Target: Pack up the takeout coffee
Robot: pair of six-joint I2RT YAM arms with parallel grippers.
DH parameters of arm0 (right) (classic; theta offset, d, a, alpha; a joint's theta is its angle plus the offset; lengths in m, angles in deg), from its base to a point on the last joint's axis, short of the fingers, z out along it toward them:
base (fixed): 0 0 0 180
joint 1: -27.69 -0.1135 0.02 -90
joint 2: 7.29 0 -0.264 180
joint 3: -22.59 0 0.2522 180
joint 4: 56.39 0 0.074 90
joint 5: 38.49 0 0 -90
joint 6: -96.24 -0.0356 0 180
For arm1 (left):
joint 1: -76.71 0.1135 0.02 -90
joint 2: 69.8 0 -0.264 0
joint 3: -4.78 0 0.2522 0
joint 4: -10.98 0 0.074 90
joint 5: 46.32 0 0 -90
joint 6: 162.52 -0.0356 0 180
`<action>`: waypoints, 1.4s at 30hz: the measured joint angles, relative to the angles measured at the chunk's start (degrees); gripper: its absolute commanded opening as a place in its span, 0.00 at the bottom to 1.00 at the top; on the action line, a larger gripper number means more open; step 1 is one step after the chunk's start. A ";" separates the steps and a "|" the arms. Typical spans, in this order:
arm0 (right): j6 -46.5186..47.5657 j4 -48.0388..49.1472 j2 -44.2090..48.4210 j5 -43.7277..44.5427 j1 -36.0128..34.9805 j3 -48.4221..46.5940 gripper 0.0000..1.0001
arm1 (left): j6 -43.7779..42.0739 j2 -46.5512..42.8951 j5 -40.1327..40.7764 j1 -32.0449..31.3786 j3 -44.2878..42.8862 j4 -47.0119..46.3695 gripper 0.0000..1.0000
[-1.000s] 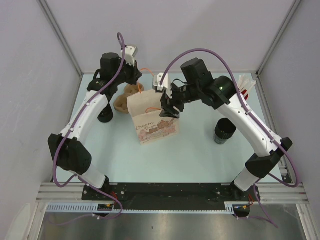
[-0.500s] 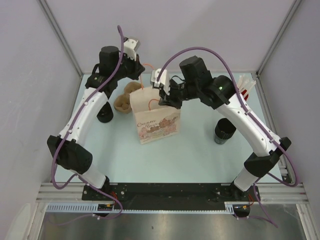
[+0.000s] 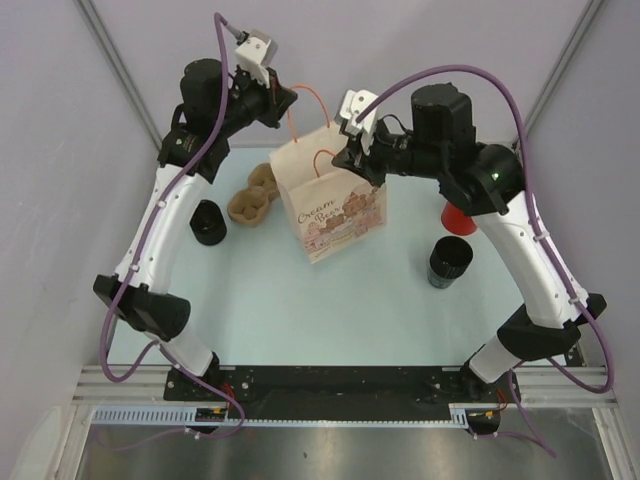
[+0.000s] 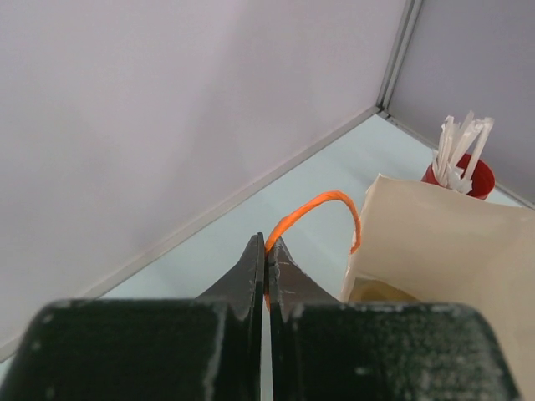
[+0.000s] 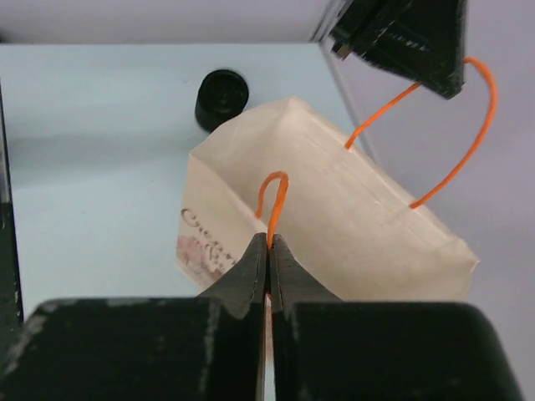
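The takeout coffee (image 3: pixel 207 222), a short black lidded cup, stands on the table at the left, beside my left arm; the right wrist view shows it (image 5: pixel 221 96) beyond the bag. The cream paper bag (image 3: pixel 332 198) hangs between both grippers by its orange handles. My left gripper (image 3: pixel 290 98) (image 4: pixel 266 242) is shut on the far handle (image 4: pixel 322 209). My right gripper (image 3: pixel 347 157) (image 5: pixel 269 238) is shut on the near handle (image 5: pixel 276 194). The bag's mouth (image 4: pixel 380 288) is held open.
A brown pulp cup carrier (image 3: pixel 254 195) lies between the coffee and the bag. A taller black cup (image 3: pixel 450 262) stands at the right. A red cup of white sticks (image 4: pixel 460 163) sits behind it, partly under my right arm. Grey walls close off the back and sides.
My right gripper has shut on the near handle. Both arms have risen and drawn apart, pulling the bag up, toward the back right, with its mouth spread.
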 measured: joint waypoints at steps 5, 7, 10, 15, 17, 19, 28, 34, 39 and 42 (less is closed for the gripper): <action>-0.02 5.42 5.51 -0.15 0.28 21.31 0.00 | -0.61 -0.98 0.00 -0.68 12.28 -3.74 0.01; 0.13 5.55 5.66 0.59 0.37 27.61 0.00 | -1.14 0.31 0.09 -1.22 16.79 -3.04 0.01; 0.11 5.18 4.63 1.29 1.18 32.00 0.00 | -1.60 3.80 0.31 -1.77 18.25 -1.18 0.02; -0.04 6.12 4.68 0.85 2.86 27.78 0.00 | -2.08 4.94 0.55 -1.81 13.68 1.18 0.02; -0.04 6.51 5.27 0.46 3.13 26.03 0.00 | -2.19 4.94 0.39 -1.84 9.22 1.44 0.02; 0.04 6.47 6.23 -0.52 3.08 25.40 0.00 | -2.45 4.92 0.13 -1.84 4.98 1.42 0.02; 4.35 3.82 10.64 -4.90 0.92 31.61 0.00 | -3.06 3.67 -3.56 -2.23 2.91 0.68 0.02; 9.31 -1.42 12.50 -6.73 -2.12 43.04 0.00 | -5.55 -0.46 -6.19 -3.17 14.97 0.33 0.01; 12.83 -6.82 13.25 -9.53 -2.97 48.68 0.00 | -7.45 -4.26 -9.01 -3.32 20.81 1.18 0.01; 14.84 -9.18 15.56 -11.47 -3.21 51.49 0.00 | -8.20 -7.67 -11.78 -3.37 22.43 2.10 0.01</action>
